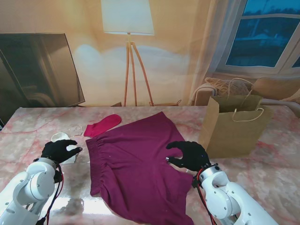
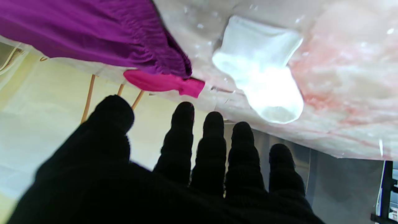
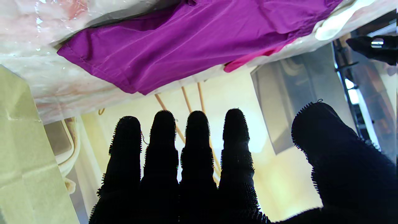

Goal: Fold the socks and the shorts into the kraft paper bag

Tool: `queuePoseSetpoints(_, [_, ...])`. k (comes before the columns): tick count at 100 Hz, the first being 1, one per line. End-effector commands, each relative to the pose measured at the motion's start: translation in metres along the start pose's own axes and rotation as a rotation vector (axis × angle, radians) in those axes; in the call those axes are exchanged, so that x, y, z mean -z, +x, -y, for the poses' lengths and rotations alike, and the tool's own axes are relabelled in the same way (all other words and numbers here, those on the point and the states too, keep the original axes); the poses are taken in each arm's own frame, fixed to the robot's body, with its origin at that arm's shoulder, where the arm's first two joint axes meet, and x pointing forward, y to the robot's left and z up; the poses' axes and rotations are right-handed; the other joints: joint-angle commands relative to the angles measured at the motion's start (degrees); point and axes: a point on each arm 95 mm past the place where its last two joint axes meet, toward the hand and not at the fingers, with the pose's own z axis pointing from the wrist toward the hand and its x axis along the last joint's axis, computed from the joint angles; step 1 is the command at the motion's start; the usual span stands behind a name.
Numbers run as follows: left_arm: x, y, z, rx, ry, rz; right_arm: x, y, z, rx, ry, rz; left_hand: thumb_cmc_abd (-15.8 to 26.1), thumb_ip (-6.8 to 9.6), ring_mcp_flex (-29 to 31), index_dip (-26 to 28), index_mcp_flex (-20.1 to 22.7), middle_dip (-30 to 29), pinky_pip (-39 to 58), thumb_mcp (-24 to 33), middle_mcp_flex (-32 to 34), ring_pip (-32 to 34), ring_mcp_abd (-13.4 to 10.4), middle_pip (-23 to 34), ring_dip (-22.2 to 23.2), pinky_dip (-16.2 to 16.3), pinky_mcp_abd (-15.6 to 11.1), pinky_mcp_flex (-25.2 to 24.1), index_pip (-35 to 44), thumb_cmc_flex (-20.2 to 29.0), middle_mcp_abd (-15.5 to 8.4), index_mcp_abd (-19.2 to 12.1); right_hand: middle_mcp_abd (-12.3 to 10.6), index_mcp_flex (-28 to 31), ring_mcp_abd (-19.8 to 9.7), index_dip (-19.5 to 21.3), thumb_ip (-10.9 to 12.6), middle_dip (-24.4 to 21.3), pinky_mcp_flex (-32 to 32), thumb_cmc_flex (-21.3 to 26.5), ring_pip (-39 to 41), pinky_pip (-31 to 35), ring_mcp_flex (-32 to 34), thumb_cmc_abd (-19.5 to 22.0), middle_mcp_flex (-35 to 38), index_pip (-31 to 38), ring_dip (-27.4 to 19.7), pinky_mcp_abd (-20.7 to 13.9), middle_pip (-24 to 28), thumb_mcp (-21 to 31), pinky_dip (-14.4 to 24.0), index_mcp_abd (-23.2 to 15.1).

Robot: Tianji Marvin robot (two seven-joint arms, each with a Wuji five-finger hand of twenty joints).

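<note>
Purple shorts [image 1: 136,164] lie spread flat on the marble table [image 1: 276,164], also seen as shorts [image 2: 93,34] and shorts [image 3: 186,37]. A pink sock [image 1: 102,125] lies just beyond their waistband; pink sock [image 2: 161,82], pink sock [image 3: 245,60]. A white sock [image 1: 65,145] lies at the left, bright in the left wrist view as white sock [image 2: 261,68]. My left hand [image 1: 60,150] hovers over the white sock, fingers apart, holding nothing. My right hand [image 1: 190,154] is open above the shorts' right edge. The kraft paper bag [image 1: 234,126] stands upright to the right.
A dark screen [image 1: 37,70] and a floor lamp [image 1: 129,47] stand behind the table. A sofa with a knitted throw sits behind the bag. The table's front edge lies near my arms.
</note>
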Motion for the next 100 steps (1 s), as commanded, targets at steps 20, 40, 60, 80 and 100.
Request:
queuePoseSetpoints(20, [0.007,-0.017,-0.028,-0.027,-0.106,0.051,0.000,0.005,0.002,-0.001,-0.002,-0.009,3.2,3.66,-3.9,-1.1,-2.4,-1.1,-5.8,-5.4,-3.1,-1.6,-1.1,-1.6,-0.7,2.1,-1.0,-0.7,-2.4,0.8,-0.3,1.4,-0.3,-0.1,-1.4,-0.2,2.2,0.2,-0.5,0.1,-0.8,0.9,-1.2,-0.2,-1.8,0.8,-0.2,-0.7,1.0,1.9,0.2,-1.3])
queuePoseSetpoints(40, [0.012,-0.023,-0.042,-0.003,-0.189,0.066,-0.001,0.007,0.002,-0.002,-0.001,-0.013,8.1,4.72,-6.1,-0.7,-4.6,-1.2,-10.5,-18.4,-5.2,-2.7,1.2,-2.9,-0.9,4.6,1.5,-1.3,-4.2,-1.2,1.8,3.1,-0.1,-0.1,-1.1,-0.1,2.1,0.2,-0.2,0.0,-0.4,1.4,-0.6,0.0,-2.1,0.9,0.1,-0.1,1.0,1.9,0.7,-1.4])
queuePoseSetpoints(60, [0.018,-0.024,-0.052,-0.013,-0.243,0.083,-0.004,0.009,0.000,-0.007,-0.008,-0.011,11.3,5.58,0.9,0.0,-0.6,0.7,-5.7,-21.9,1.4,1.2,6.8,-1.7,2.8,8.9,4.8,-0.2,-3.7,-3.8,6.6,7.3,-0.1,-0.2,-1.0,-0.1,2.1,0.3,-0.8,-0.2,-0.4,1.6,-0.9,0.2,-2.6,0.9,0.5,0.2,1.2,1.8,1.1,-1.6])
queuePoseSetpoints(80, [0.036,-0.023,-0.055,-0.002,-0.267,0.094,-0.004,0.008,-0.001,-0.006,-0.012,-0.010,12.3,6.44,7.1,1.4,7.5,3.0,3.8,-21.9,11.1,8.8,11.1,0.6,10.4,9.4,8.1,0.1,-0.8,-4.5,10.8,10.5,-0.2,-0.4,-1.0,-0.2,2.1,0.3,-0.9,-0.4,-0.5,1.5,-1.0,0.5,-2.8,0.8,0.6,0.1,1.3,1.4,1.4,-1.6])
queuePoseSetpoints(100, [0.059,-0.019,-0.060,0.038,-0.307,0.080,-0.005,0.005,0.001,-0.019,-0.014,0.003,12.7,6.43,13.2,2.8,12.7,4.0,16.6,-22.2,17.9,12.9,12.7,3.1,11.9,10.1,10.4,3.5,2.4,-4.7,11.5,8.9,-0.1,-0.1,-0.9,-0.2,2.2,0.5,-1.0,-0.4,-0.3,1.2,-0.7,0.5,-2.6,0.8,0.9,-0.1,1.7,1.4,1.3,-1.3])
